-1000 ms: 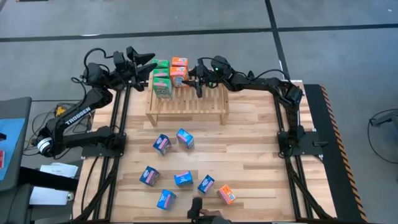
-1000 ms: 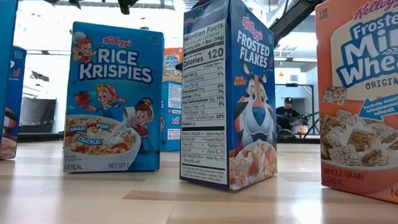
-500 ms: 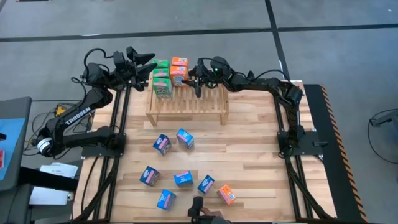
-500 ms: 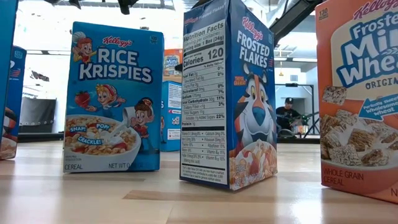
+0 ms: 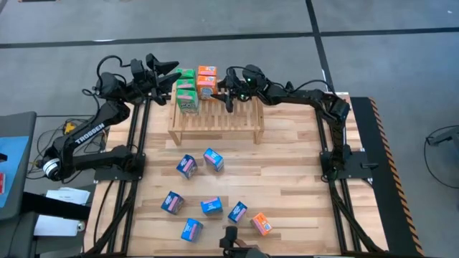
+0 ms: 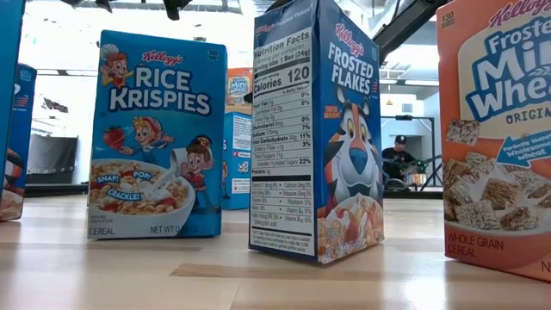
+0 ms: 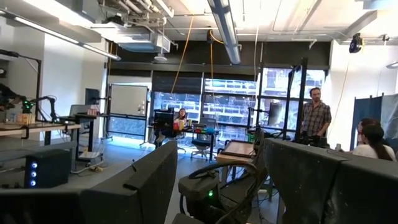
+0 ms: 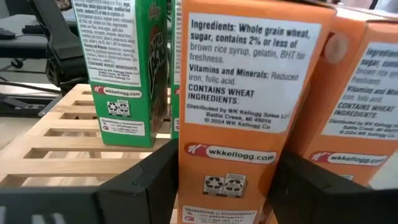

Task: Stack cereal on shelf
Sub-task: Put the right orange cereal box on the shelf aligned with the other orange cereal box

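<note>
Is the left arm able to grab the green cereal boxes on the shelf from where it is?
Probably yes. The left gripper is held open well above the green boxes, off the shelf's left end, with nothing between them. The right gripper works at the orange boxes, out of its way.

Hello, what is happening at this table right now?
The robot is putting small cereal boxes on a wooden shelf. The right gripper is over the shelf top, its fingers on either side of an orange box that stands there beside other orange and green boxes. Whether it grips the box I cannot tell. The left gripper waits, open, off the shelf's left end. Six blue boxes and one orange one stand on the table.
</note>
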